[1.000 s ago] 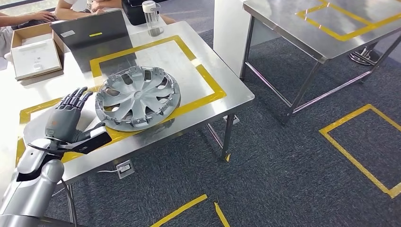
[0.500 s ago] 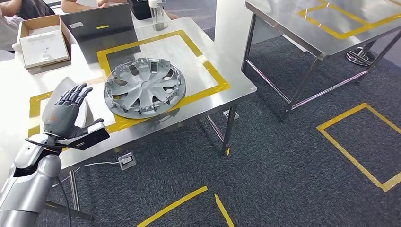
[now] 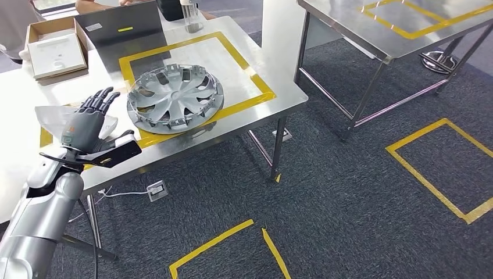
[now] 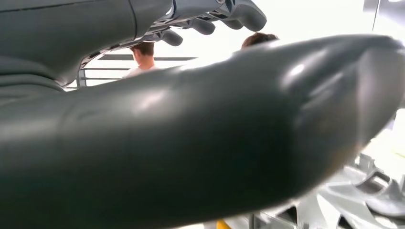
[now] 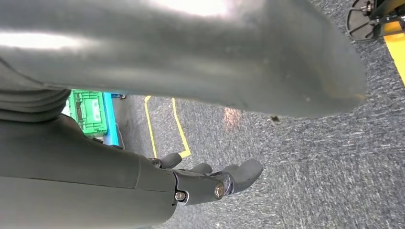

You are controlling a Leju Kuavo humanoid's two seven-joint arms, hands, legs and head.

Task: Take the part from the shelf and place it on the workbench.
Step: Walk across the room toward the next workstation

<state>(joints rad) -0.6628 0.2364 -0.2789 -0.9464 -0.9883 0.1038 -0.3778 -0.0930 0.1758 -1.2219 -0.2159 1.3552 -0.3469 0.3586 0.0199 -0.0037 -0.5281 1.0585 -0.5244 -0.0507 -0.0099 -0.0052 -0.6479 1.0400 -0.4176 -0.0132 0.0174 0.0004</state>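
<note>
The part, a grey wheel cover (image 3: pixel 174 99), lies flat on the steel workbench (image 3: pixel 273 104), overlapping the near side of a yellow tape frame. My left hand (image 3: pixel 87 131) hovers over the bench just left of the cover, fingers spread, holding nothing and not touching it. In the left wrist view its thick thumb (image 4: pixel 191 143) fills the foreground, with the cover's spokes (image 4: pixel 367 191) just beyond. In the right wrist view my right hand (image 5: pixel 205 183) hangs over the dark carpet with its fingers apart and nothing in it.
At the back of the bench are a cardboard box (image 3: pixel 55 49), a dark grey laptop (image 3: pixel 119 29) and a clear bottle (image 3: pixel 190 14), with people seated behind. A second steel table (image 3: pixel 395 23) stands to the right. Yellow tape squares (image 3: pixel 442 168) mark the carpet.
The whole view has shifted, so the camera moved. My left hand has moved slightly closer to the cover's rim and stays open. The wheel cover lies where it was.
</note>
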